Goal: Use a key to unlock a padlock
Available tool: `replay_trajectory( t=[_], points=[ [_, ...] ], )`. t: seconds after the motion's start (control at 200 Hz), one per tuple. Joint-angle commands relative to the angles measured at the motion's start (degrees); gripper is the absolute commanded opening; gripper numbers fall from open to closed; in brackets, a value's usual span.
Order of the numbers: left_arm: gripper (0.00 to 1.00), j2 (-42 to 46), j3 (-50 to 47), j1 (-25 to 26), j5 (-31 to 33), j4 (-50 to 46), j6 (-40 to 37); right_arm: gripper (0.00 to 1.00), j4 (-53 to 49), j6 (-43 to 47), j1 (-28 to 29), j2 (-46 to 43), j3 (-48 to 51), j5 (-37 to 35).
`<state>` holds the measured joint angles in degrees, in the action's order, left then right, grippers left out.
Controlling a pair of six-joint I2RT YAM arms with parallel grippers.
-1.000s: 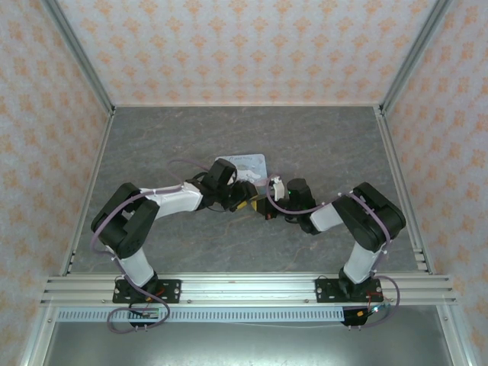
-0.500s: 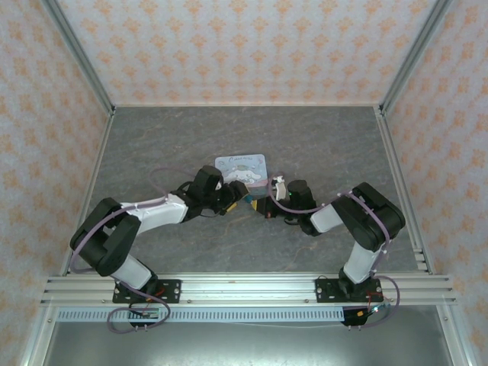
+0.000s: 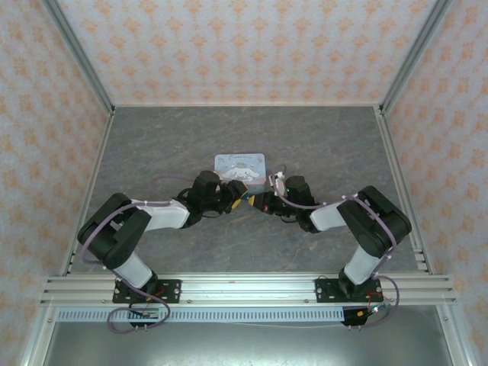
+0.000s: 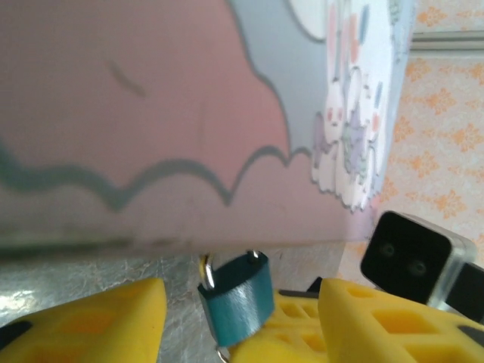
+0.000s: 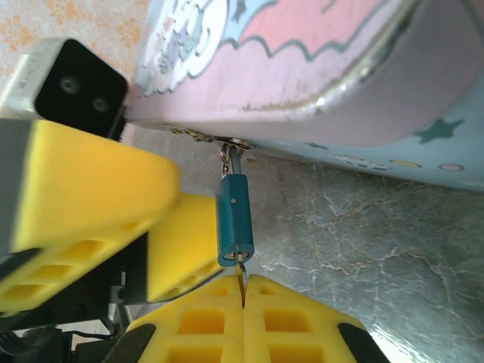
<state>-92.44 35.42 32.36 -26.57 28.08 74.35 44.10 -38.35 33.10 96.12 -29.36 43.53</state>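
Observation:
The small teal padlock (image 5: 234,219) hangs by its shackle from the hasp at the front edge of the pastel cartoon tin (image 5: 318,68). My right gripper (image 5: 243,291) is shut on the key (image 5: 241,274), whose blade sits in the padlock's bottom end. My left gripper (image 4: 242,302) is open, one yellow finger (image 4: 91,325) on each side of the padlock (image 4: 238,299) with gaps showing. In the top view both grippers, left (image 3: 238,200) and right (image 3: 263,203), meet just in front of the tin (image 3: 240,164).
The tin stands mid-table on the grey marbled surface (image 3: 328,137). Patterned walls and aluminium posts (image 3: 80,61) enclose the workspace. The right wrist's black camera block (image 4: 408,253) sits close to my left fingers.
My left gripper has moved slightly and is still at the tin's front edge, around the padlock. The right gripper stayed shut and rose slightly.

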Motion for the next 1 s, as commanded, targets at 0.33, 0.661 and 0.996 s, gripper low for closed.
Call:
replay_trajectory(
  t=[0.33, 0.661, 0.996],
  points=[
    [0.36, -2.7, 0.6, 0.7, 0.6, 4.1, 2.6, 0.0, -2.1, -3.7, 0.3, -1.7, -3.4, 0.4],
    [0.33, -4.3, 1.5, 1.6, 0.0, 4.3, 3.5, 0.0, -0.3, -7.5, 0.4, -1.5, -3.9, 0.9],
    [0.37, -5.1, 2.2, 2.3, -0.1, 4.3, 4.5, 0.0, -0.2, -9.1, 0.3, -1.0, -4.5, 0.7]
  ],
)
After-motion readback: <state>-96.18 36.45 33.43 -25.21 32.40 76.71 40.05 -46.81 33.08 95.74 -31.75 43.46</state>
